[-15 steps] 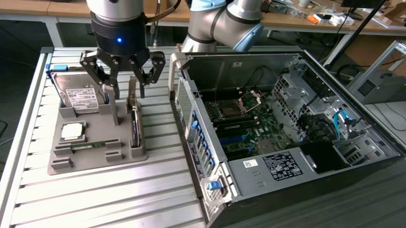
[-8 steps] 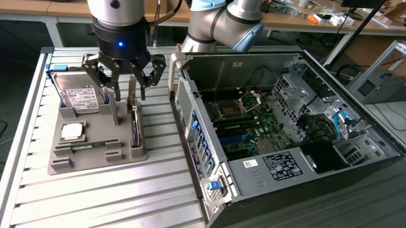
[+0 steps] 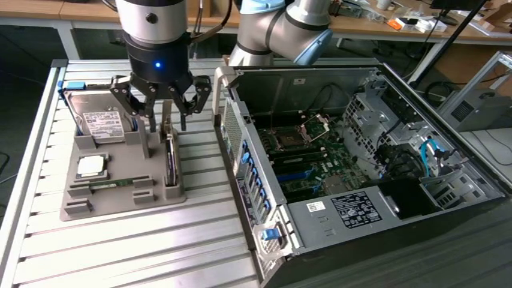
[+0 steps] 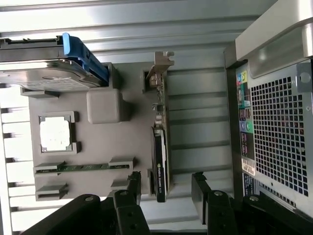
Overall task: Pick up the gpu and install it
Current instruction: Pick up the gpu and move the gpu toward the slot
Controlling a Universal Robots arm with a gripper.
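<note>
Pick-up step: gripper spread open, straddling the gpu standing edgewise in grey fixture. Grasp likely needs descent, fingers squared across card.

Dark gpu stands on edge in grey holder.

gpu upright in holder beside computer case

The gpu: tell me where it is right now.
The gpu stands on edge in the grey holder, on the exterior view's left, along the holder's side nearest the computer case, beneath the open gripper.
</note>
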